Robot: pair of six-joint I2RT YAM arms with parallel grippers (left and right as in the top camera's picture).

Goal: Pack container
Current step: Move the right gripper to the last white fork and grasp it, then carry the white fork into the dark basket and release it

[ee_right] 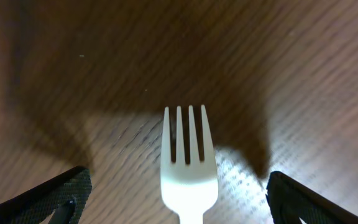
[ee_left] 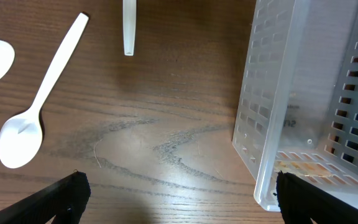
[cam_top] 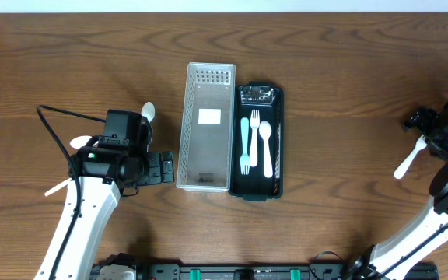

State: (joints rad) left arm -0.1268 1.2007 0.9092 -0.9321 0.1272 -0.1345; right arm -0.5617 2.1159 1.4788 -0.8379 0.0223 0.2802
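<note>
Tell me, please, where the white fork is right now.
The white fork lies at the table's far right in the overhead view, far from the black tray, between the right gripper's open fingers.

Even overhead light; dim, shadowed right-wrist view, glare on blurred fork [ee_right: 189, 180].

Plain dark brown wood-grain worktop [cam_top: 348, 70], nothing fancy. Kinda scuffed up close, with pale swirly marks [ee_left: 166, 149] in the finish. Thin white strip [cam_top: 286, 5] along the far edge.
</note>
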